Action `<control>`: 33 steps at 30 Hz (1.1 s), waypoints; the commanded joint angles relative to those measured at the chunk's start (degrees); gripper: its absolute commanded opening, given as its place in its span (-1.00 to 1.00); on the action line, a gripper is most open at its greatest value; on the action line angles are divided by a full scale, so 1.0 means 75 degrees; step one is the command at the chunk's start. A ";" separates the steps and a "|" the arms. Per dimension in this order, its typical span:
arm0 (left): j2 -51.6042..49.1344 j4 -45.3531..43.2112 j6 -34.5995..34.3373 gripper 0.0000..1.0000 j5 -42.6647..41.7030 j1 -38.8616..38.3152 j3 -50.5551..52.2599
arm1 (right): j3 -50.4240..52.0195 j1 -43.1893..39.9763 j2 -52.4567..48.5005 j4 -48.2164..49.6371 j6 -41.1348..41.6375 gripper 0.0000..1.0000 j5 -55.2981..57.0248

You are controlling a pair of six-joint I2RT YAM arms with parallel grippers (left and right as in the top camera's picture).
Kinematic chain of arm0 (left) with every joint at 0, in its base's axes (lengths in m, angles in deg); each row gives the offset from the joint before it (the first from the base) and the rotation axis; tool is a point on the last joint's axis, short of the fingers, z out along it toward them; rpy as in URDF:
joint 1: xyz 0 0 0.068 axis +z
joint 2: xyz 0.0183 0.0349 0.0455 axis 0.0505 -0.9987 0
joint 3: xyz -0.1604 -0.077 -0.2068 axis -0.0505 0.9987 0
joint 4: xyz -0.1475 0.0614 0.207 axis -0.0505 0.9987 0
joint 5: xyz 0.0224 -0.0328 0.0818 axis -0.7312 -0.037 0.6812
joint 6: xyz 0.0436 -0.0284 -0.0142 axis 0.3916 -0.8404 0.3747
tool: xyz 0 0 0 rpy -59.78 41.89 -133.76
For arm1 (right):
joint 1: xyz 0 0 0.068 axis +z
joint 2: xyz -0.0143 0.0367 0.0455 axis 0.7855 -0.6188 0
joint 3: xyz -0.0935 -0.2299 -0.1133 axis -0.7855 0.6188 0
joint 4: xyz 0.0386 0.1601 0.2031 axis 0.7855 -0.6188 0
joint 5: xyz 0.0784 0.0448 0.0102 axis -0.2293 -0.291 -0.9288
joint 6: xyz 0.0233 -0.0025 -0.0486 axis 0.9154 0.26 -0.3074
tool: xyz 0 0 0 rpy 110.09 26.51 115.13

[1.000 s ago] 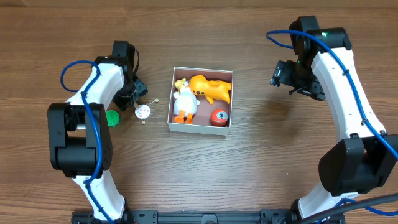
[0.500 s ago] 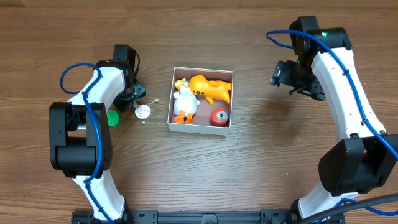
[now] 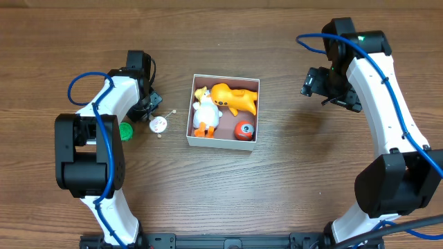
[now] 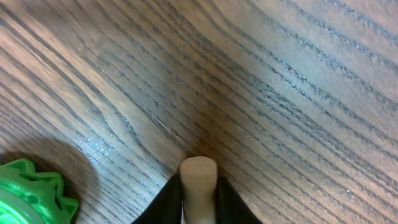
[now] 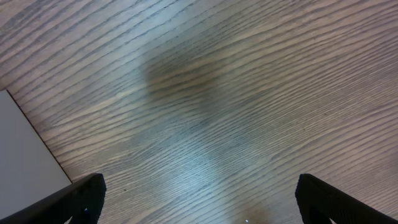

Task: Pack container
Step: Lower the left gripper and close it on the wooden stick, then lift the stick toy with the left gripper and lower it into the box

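1. Overhead: The container (image 3: 220, 143) sat mid-bench (image 3: 291, 194) between the two arms, open side up. It was near-square, so it had no real long axis, and its walls ran slightly askew to the bench edge. A white duck (image 3: 205, 111), an orange toy (image 3: 235, 98) and a red ball (image 3: 243, 130) lay inside. A round white toy (image 3: 158, 124) lay outside to its left, with a green piece (image 3: 125, 131) farther left. Compared with a second earlier, the contents were unchanged and the left fingers (image 3: 154, 101) had barely shifted beside the round white toy.
2. Left wrist: The left fingers had just drawn together and pinched a pale stub (image 4: 198, 174) between them. It was probably a peg of the round white toy, though that was not certain. The green piece lay at lower left, apart from them. Judged: the pick had begun, and the lift and carry to the container were still to do.
3. Right wrist: The right fingers (image 5: 84, 194) were spread wide over bare bench, holding nothing. A pale slab at the left edge was likely the container's outer wall.
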 commanded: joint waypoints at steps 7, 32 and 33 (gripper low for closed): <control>-0.0026 0.0146 0.0300 -0.91 -0.0064 0.0006 0.0032 | -0.0154 -0.0003 0.0280 0.0000 -0.0017 1.00 0.0055; 0.0020 0.2553 0.3774 -0.92 -0.2573 0.0082 -0.3882 | -0.0154 -0.0003 0.0280 0.0000 -0.0017 1.00 0.0055; 0.0020 0.2489 0.3963 -0.92 -0.2769 0.0047 -0.3899 | -0.0154 -0.0003 0.0280 0.0000 -0.0017 1.00 0.0055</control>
